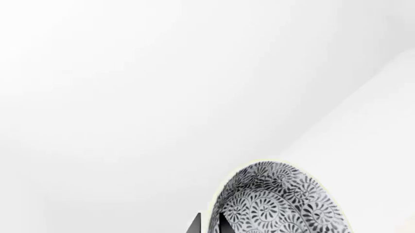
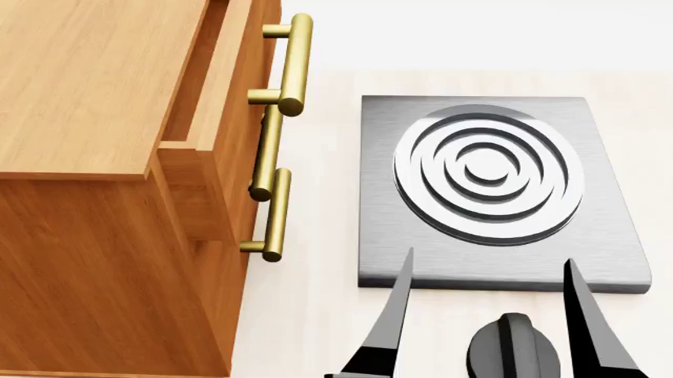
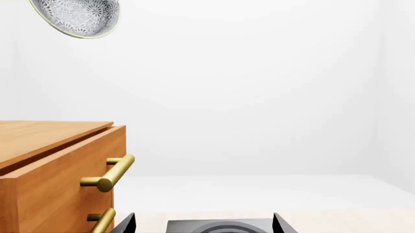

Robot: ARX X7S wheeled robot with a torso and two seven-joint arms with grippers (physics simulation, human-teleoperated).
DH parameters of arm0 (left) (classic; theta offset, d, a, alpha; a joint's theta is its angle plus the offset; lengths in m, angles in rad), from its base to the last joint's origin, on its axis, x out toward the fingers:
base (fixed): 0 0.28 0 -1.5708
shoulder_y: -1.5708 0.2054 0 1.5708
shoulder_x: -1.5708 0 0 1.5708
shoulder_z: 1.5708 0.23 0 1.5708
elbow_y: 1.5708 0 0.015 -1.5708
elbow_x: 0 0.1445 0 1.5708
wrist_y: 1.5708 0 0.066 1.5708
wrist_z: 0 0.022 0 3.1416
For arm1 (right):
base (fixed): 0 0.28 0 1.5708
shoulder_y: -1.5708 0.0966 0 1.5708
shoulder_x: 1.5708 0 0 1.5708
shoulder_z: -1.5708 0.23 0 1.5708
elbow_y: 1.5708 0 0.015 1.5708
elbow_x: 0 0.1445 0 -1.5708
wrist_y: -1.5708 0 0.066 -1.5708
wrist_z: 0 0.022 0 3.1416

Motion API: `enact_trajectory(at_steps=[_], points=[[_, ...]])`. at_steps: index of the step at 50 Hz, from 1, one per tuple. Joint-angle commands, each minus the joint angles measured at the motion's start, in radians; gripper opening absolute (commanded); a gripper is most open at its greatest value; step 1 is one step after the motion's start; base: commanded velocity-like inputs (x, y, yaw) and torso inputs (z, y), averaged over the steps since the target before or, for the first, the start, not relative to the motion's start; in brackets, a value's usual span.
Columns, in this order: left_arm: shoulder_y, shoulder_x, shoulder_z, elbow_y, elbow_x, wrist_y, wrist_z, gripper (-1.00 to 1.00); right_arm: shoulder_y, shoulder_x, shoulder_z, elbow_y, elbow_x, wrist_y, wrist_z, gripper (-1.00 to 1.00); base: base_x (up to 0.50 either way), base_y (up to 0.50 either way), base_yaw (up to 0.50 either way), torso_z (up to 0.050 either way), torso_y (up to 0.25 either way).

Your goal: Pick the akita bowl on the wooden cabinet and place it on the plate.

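The akita bowl point(image 1: 282, 201), white with a dense dark leafy pattern, fills a corner of the left wrist view against a blank white background. My left gripper point(image 1: 210, 216) is shut on its rim, one dark finger inside and one outside. In the right wrist view the bowl point(image 3: 77, 17) hangs tilted high in the air, well above the wooden cabinet point(image 3: 45, 165). In the head view the cabinet point(image 2: 94, 157) stands at the left with its top bare; the left gripper is out of that view. My right gripper point(image 2: 489, 256) is open and holds nothing. The plate is out of view.
A grey metal stove slab point(image 2: 379, 236) with concentric burner rings lies to the right of the cabinet, under the right gripper's fingers. A black knob point(image 2: 515, 346) sits at its near edge. Brass bar handles point(image 2: 295, 63) stick out from the cabinet's drawers, the top one partly open.
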Motion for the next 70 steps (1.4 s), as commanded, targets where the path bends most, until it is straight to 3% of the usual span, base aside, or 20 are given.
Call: enact_trajectory(at_steps=[1,16,54,70], points=[[0.016,-0.038,0.079,0.132,0.007,0.058,0.031,-1.00,-0.003,0.000,0.001,0.008,0.002,-0.009,-0.005,1.00,0.00,0.00,0.00,0.000,0.000],[0.078,-0.072,0.048,0.320,-0.068,0.130,0.095,-1.00,-0.001,0.005,0.007,0.002,0.007,-0.006,-0.002,1.00,0.00,0.00,0.00,0.000,0.000],[0.174,-0.100,-0.043,0.636,-0.222,0.052,0.157,-1.00,0.021,0.019,0.002,-0.026,0.017,-0.016,0.018,1.00,0.00,0.00,0.00,0.000,0.000],[0.195,-0.114,-0.050,0.666,-0.244,0.050,0.162,-1.00,0.323,0.026,-0.139,-0.033,0.141,-0.021,0.092,1.00,0.00,0.00,0.00,0.000,0.001]])
